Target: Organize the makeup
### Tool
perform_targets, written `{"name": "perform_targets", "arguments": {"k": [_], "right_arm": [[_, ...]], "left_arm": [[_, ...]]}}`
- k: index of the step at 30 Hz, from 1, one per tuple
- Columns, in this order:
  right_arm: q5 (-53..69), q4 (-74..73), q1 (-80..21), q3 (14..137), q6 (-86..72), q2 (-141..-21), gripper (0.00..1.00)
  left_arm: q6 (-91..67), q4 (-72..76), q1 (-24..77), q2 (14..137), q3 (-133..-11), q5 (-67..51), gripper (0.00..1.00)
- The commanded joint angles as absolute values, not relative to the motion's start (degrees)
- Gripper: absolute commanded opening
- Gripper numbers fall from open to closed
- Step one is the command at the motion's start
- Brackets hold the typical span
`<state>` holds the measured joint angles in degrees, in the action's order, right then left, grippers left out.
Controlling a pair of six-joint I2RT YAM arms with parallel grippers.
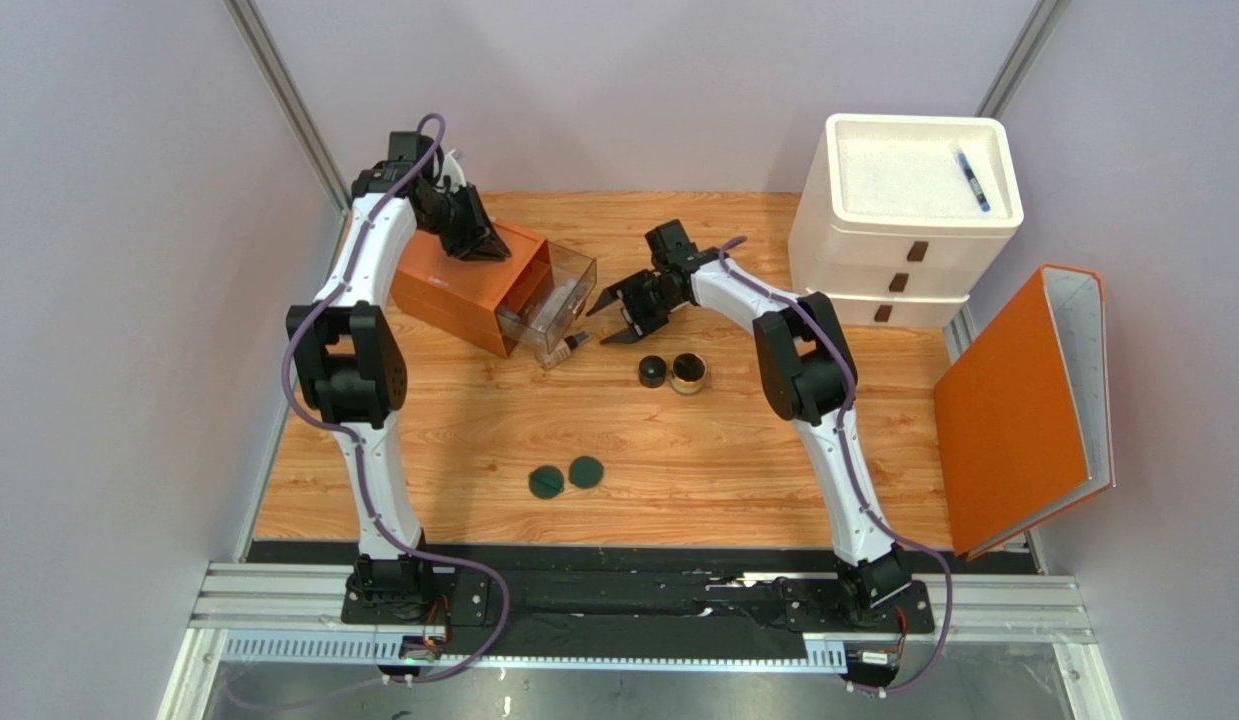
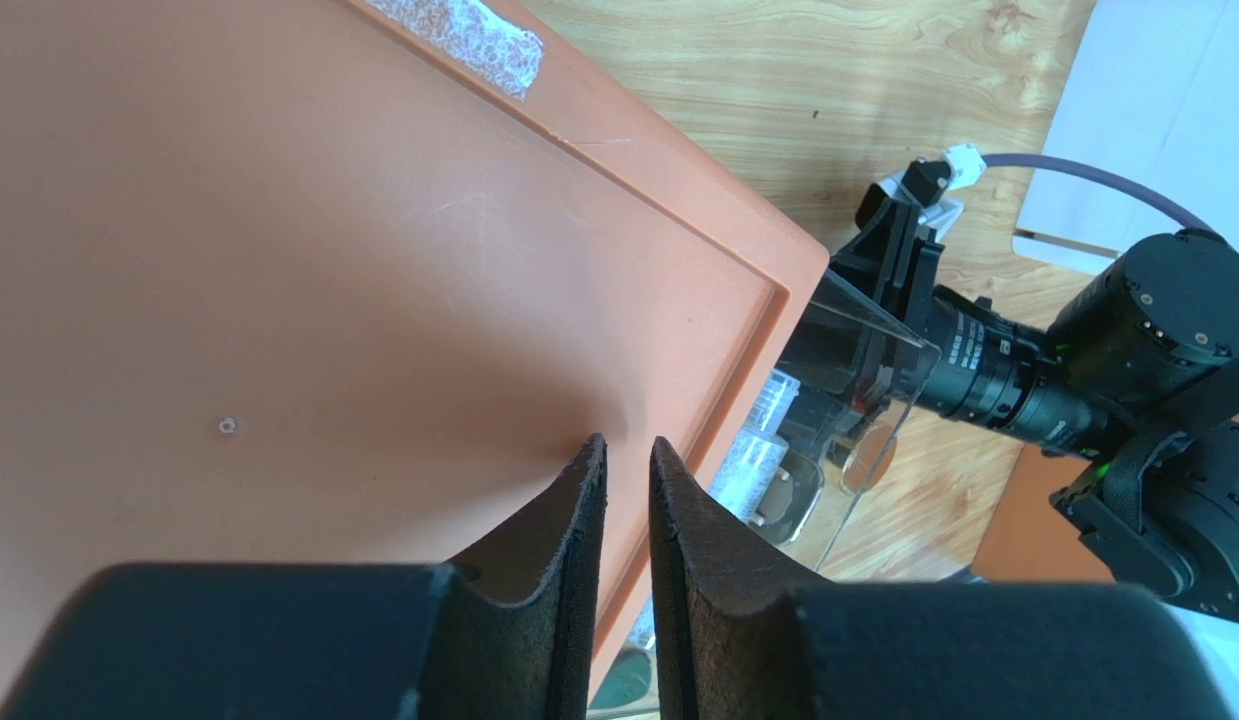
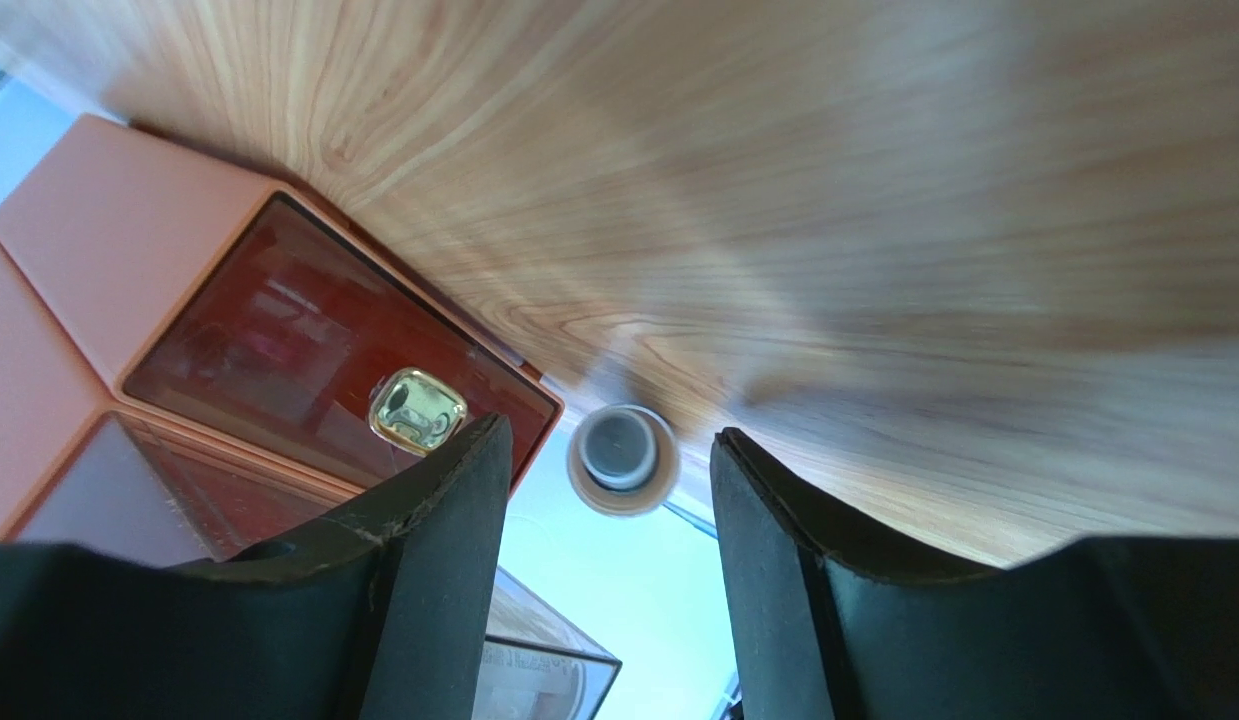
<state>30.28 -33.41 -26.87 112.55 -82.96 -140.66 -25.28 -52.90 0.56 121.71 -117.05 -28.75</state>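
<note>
Since the small bottle [image 1: 576,342] lies on the worktop [image 1: 700,450] just off the front corner of the clear drawer [image 1: 558,308], my right pincer [image 1: 625,308] is the one placed for it. That pincer hangs just beside the bottle, on the side away from the drawer, with its fingers spread wide and nothing gripped between them. In the right wrist view the bottle [image 3: 622,455] shows end-on, so I judge its long axis points roughly at me. It sits in the gap between my fingers [image 3: 430,525] and touches neither. Closing on it calls for coming in along that axis and keeping off the drawer front and its knob [image 3: 418,410].

My left pincer [image 1: 483,240] rests on top of the orange box [image 1: 460,293], fingers drawn almost together on nothing, and is farther from the bottle. The black cap [image 1: 652,371] and the tan jar [image 1: 688,372] stand side by side near my right arm, and two green discs [image 1: 565,477] lie close together toward the near edge
</note>
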Motion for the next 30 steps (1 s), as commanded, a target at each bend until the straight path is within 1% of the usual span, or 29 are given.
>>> {"name": "perform_targets", "arguments": {"k": [1, 8, 11, 14, 18, 22, 24, 25, 27, 28, 30], "right_arm": [[32.52, -32.78, -28.56, 114.17, -85.61, -143.44, 0.56], [33.92, -37.34, -29.79, 114.35, -82.62, -143.79, 0.55], [34.45, -38.85, -30.41, 112.16, -80.95, -142.83, 0.55], [34.45, -38.85, -30.76, 108.73, -79.98, -141.42, 0.53], [35.07, -39.55, -30.94, 108.02, -79.19, -142.03, 0.50], [35.42, -40.43, -31.29, 109.33, -78.57, -143.08, 0.41], [35.59, -40.34, -31.46, 109.95, -78.49, -143.61, 0.38], [36.12, -40.34, -31.46, 110.30, -78.40, -144.57, 0.30], [37.00, -40.25, -31.46, 111.53, -78.14, -145.37, 0.23], [37.61, -40.17, -31.38, 111.97, -77.96, -145.63, 0.17], [37.79, -40.34, -31.38, 111.80, -77.35, -145.29, 0.12]], "left_arm": [[-24.70, -54.84, 0.35, 119.71, -116.02, -26.28, 0.23], [-24.87, -54.58, 0.35, 118.92, -114.70, -25.93, 0.23], [-24.96, -54.32, 0.35, 118.74, -114.52, -25.93, 0.23], [-25.40, -53.97, 0.35, 118.74, -114.26, -26.02, 0.23], [-25.66, -53.61, 0.35, 118.48, -113.47, -26.10, 0.24], [-25.66, -53.26, 0.35, 117.95, -112.76, -25.93, 0.24], [-25.66, -53.17, 0.35, 117.77, -112.59, -25.84, 0.24], [-25.66, -53.17, 0.35, 117.69, -112.50, -25.75, 0.24], [-25.66, -53.17, 0.35, 117.60, -112.50, -25.66, 0.24], [-25.66, -53.17, 0.26, 117.60, -112.50, -25.66, 0.24], [-25.66, -53.17, 0.35, 117.69, -112.50, -25.66, 0.24]]}}
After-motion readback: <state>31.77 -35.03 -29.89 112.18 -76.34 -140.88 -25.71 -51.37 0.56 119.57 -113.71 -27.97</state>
